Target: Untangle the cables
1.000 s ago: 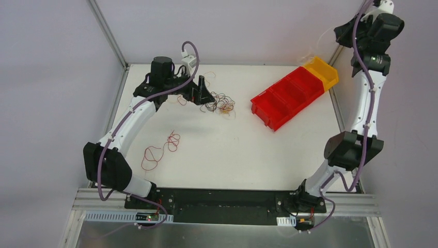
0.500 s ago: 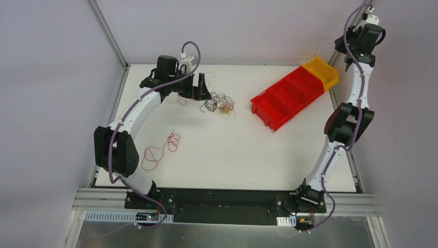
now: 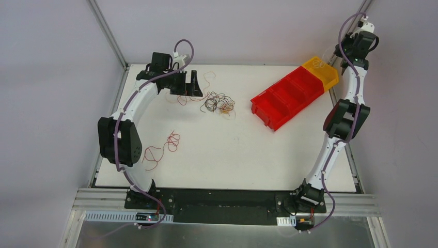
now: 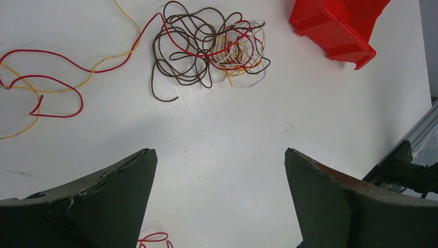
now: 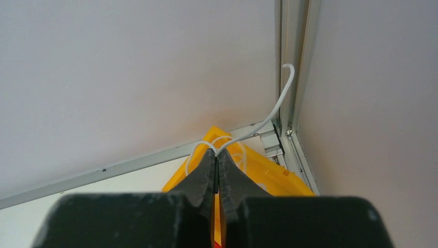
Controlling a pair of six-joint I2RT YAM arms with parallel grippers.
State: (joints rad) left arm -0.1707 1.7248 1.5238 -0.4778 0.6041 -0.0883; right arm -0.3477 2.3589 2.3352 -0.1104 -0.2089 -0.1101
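Observation:
A tangle of brown, red, yellow and white cables (image 3: 219,102) lies at the back middle of the table; in the left wrist view (image 4: 206,46) red and yellow strands trail off to its left. A separate red cable (image 3: 160,147) lies at the front left. My left gripper (image 3: 187,82) is open and empty, left of the tangle (image 4: 220,170). My right gripper (image 3: 338,51) is raised at the back right over the yellow bin (image 3: 321,71), shut on a white cable (image 5: 263,121) that loops down toward the bin (image 5: 258,170).
A row of red bins (image 3: 284,98) joined to the yellow one lies diagonally at the back right; its corner shows in the left wrist view (image 4: 335,26). Aluminium frame posts (image 5: 292,62) stand at the back corners.
The left gripper moved back and left, away from the tangle. The right arm swung down and toward the back right corner, over the yellow bin.

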